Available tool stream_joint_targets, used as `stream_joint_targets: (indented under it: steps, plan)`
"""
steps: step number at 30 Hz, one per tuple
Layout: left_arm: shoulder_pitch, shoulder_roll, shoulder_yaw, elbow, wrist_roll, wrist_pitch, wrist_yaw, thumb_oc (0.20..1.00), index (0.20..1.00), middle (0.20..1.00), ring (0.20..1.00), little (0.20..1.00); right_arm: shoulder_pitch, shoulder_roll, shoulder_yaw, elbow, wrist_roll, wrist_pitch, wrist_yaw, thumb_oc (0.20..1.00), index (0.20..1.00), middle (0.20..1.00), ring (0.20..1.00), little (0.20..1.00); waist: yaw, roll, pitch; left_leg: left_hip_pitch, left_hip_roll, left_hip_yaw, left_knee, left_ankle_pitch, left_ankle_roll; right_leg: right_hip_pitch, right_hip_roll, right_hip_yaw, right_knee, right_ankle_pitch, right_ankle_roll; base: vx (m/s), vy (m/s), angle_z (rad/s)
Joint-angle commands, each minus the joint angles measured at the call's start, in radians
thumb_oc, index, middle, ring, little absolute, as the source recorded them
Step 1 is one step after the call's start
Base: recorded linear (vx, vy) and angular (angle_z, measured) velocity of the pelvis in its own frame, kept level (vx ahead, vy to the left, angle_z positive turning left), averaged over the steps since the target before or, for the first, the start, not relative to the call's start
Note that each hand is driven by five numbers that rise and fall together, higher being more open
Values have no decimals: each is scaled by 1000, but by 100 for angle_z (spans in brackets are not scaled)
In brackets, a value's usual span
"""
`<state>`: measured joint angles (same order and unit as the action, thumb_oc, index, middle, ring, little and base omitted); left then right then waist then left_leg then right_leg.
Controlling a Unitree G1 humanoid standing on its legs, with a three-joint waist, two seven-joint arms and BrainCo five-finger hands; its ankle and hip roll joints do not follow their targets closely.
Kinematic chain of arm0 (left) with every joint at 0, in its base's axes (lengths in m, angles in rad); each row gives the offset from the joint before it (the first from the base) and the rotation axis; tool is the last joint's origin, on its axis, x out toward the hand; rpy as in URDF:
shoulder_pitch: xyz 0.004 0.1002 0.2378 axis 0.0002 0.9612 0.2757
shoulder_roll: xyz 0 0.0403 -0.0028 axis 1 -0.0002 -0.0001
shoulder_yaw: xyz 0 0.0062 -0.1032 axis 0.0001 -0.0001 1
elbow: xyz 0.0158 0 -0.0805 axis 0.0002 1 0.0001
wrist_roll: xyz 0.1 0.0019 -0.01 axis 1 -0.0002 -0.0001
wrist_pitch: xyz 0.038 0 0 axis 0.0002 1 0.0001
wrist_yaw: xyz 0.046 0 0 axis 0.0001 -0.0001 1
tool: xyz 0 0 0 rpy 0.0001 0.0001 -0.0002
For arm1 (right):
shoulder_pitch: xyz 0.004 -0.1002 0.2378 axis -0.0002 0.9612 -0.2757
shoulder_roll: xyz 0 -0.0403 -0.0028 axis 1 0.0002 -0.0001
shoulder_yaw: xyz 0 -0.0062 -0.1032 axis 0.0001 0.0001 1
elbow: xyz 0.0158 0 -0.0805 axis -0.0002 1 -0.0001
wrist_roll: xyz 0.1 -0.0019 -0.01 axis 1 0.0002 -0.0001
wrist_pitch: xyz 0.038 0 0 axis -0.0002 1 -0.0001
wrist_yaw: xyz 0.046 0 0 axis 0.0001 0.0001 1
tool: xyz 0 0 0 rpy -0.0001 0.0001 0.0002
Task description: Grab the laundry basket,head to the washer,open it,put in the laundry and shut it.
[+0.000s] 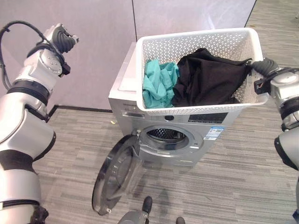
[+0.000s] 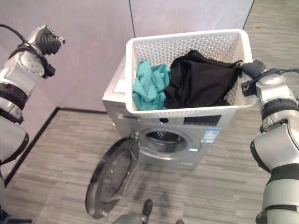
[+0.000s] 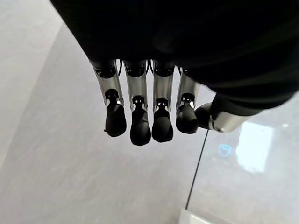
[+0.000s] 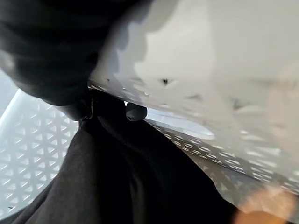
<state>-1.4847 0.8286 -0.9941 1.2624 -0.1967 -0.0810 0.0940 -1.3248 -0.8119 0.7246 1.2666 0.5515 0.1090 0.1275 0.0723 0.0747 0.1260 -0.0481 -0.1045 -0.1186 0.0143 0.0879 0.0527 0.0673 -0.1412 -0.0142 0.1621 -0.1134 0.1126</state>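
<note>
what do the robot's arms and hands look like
Both arms are silver-grey shells with black bands at the joints. The left hand has silver fingers with dark rounded tips under a dark ribbed cover. The right hand has the same dark ribbed cover at the wrist.

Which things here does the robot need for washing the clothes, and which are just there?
Needed for the job:
- white laundry basket, sitting on the washer
- black clothes and teal clothes in it
- washer, with its door open
- right hand, at the basket's rim
- left hand, raised and empty

Just there:
- grey wall panels
- striped floor
</note>
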Motion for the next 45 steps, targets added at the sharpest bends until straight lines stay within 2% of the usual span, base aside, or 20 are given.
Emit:
stream_joint_targets:
  steps: [1, 2, 3, 4, 6, 7, 8, 10, 12, 19, 26, 31, 35, 36, 37, 38, 41, 42, 43, 45]
  plan:
    - [-10, 28, 19, 52, -7, -6, 9, 200, 200, 200, 200, 200, -84, -85, -36, 31, 39, -60, -56, 200, 200, 200, 200, 200, 63, 16, -69, 4, 40, -3, 18, -69, -58, 34, -81, -58, 90, 21, 67, 83, 95, -37]
    - [4, 36, 29, 54, -4, -6, 7, 200, 200, 200, 200, 200, -80, -88, -45, 27, 42, -61, -56, 200, 200, 200, 200, 200, 63, 20, -68, 17, 45, 17, 13, -77, -60, 38, -106, -91, 58, 46, 76, 34, 8, -44]
    - [18, 57, 42, 60, 3, -5, 6, 200, 200, 200, 200, 200, -87, -100, -58, 30, 47, -60, -56, 200, 200, 200, 200, 200, 67, 46, -65, 22, 81, 59, 0, -87, -76, -3, -175, -176, -28, 110, 94, 10, -29, -45]
    - [22, 69, 45, 61, 7, -4, 5, 200, 200, 200, 200, 200, -86, -112, -69, 36, 54, -61, -54, 200, 200, 200, 200, 200, 71, 61, -63, 24, 96, 69, -6, -90, -82, -23, -199, -205, -74, 136, 96, -2, -38, -56]
    - [23, 69, 45, 61, 7, -4, 5, 200, 200, 200, 200, 200, -86, -112, -69, 36, 54, -61, -54, 200, 200, 200, 200, 200, 71, 62, -64, 24, 97, 69, -7, -90, -82, -20, -196, -207, -80, 140, 96, 33, 3, -69]
    - [11, 94, 47, 65, 16, -9, 8, 200, 200, 200, 200, 200, -71, -157, -89, 44, 77, -63, -44, 200, 200, 200, 200, 200, 53, 62, -50, 41, 95, 80, -19, -95, -81, -49, -216, -197, -147, 185, 106, 52, 15, -56]
    - [9, 93, 45, 65, 16, -10, 8, 200, 200, 200, 200, 200, -69, -157, -91, 44, 77, -64, -44, 200, 200, 200, 200, 200, 54, 60, -49, 43, 95, 81, -20, -95, -81, -46, -216, -198, -151, 186, 106, 67, -7, -16]
    - [5, 105, 48, 64, 25, -10, 6, 200, 200, 200, 200, 200, -47, -169, -108, 68, 78, -57, -33, 200, 200, 200, 200, 200, 57, 34, -59, 60, 85, 90, -41, -103, -82, -16, -225, -219, -188, 229, 125, 59, -77, 2]
    - [12, 106, 56, 59, 26, -12, 3, 200, 200, 200, 200, 200, -20, -180, -125, 82, 77, -53, -25, 200, 200, 200, 200, 200, 60, 19, -70, 69, 85, 82, -68, -95, -86, -1, -213, -227, -209, 237, 133, 88, -96, 5]
    - [30, 56, 81, 50, 39, -20, 19, 200, 200, 200, 200, 200, 52, -219, -188, 94, 84, -62, -28, 200, 200, 200, 200, 200, 35, 4, -59, 32, 109, 36, -102, -61, -118, 3, -160, -248, -249, 202, 123, 35, -95, 15]
    - [-20, -3, 63, 63, 24, -27, 30, 200, 200, 200, 200, 200, 3, -210, -153, 109, 69, -68, -44, 200, 200, 200, 200, 200, 25, 0, -38, -37, 117, 21, -102, -43, -128, -45, -138, -248, -249, 184, 113, -12, -37, 11]
    - [-14, -2, 68, 68, 19, -26, 27, 200, 200, 200, 200, 200, -26, -183, -124, 108, 50, -65, -43, 200, 200, 200, 200, 200, 33, -5, -39, -26, 111, 18, -102, -53, -121, -34, -143, -249, -249, 183, 117, 85, 38, -1]
    - [-32, 15, 40, 74, 23, -15, 27, 200, 200, 200, 200, 200, -44, -132, -90, 94, 30, -58, -44, 200, 200, 200, 200, 200, 54, -17, -55, 13, 86, 17, -87, -87, -95, 2, -166, -240, -249, 196, 130, 130, 107, -6]
    - [-45, 18, 26, 77, 24, -14, 22, 200, 200, 200, 200, 200, -51, -123, -79, 99, 25, -54, -44, 200, 200, 200, 200, 200, 54, -20, -61, 18, 74, 11, -75, -95, -89, 9, -176, -226, -241, 215, 136, 125, 181, -3]
    - [-69, 23, 1, 75, 30, -8, 24, 200, 200, 200, 200, 200, -56, -117, -61, 97, 14, -45, -37, 200, 200, 200, 200, 200, 49, -22, -60, 23, 57, 1, -53, -109, -71, -6, -180, -168, -171, 203, 124, 85, 147, -3]
    - [-71, 24, 0, 76, 30, -8, 24, 200, 200, 200, 200, 200, -57, -117, -60, 98, 14, -45, -37, 200, 200, 200, 200, 200, 52, -22, -59, 22, 57, 4, -52, -111, -70, -10, -181, -164, -164, 199, 124, 64, 162, -6]
    - [-83, 21, -14, 78, 46, 2, 20, 200, 200, 200, 200, 200, -82, -109, -22, 96, -6, -37, -29, 200, 200, 200, 200, 200, 39, -3, -48, 55, 55, -10, -45, -118, -42, -89, -104, -86, 20, 111, 88, 79, 129, -4]
    - [-83, 21, -14, 77, 46, 2, 20, 200, 200, 200, 200, 200, -82, -109, -21, 97, -6, -37, -28, 200, 200, 200, 200, 200, 40, -3, -48, 55, 55, -9, -45, -118, -42, -90, -104, -86, 22, 110, 88, 225, 63, -1]
    - [-79, 19, -20, 85, 53, 11, 10, 200, 200, 200, 200, 200, -107, -84, 7, 133, -46, -22, -26, 200, 200, 200, 200, 200, 40, 8, -51, 108, 57, 5, -69, -136, -40, -120, -78, -170, -14, 114, 75, 186, 17, -7]
    - [-81, 16, -21, 92, 64, 14, 10, 200, 200, 200, 200, 200, -117, -80, 18, 141, -57, -17, -24, 200, 200, 200, 200, 200, 30, 11, -52, 124, 57, -4, -77, -144, -38, -142, -51, -169, -45, 126, 69, 222, -7, -30]
